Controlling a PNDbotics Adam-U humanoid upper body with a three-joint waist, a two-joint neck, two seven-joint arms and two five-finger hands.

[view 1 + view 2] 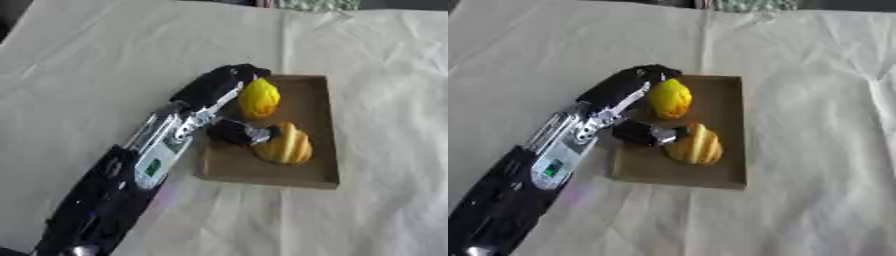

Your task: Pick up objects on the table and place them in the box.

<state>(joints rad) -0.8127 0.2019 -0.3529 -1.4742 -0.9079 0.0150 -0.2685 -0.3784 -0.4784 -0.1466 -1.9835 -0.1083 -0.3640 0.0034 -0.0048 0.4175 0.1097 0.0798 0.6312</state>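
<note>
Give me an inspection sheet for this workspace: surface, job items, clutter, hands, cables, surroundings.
Surface: table covered with a creased pale cloth.
Job's things: shallow brown box; yellow lemon-like fruit over its far part; orange ridged item lying inside.
Clutter: nothing seen.
Hands: left hand over the box, fingers open beside the yellow fruit, thumb beside the orange item; right hand not in view.
Cables: nothing seen.
Surroundings: patterned fabric at the far edge.

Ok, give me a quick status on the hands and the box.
Left robot hand over the box, open beside the lemon. Right robot hand out of view. Striped yellow pastry already in the box. Nothing in the way.
</note>
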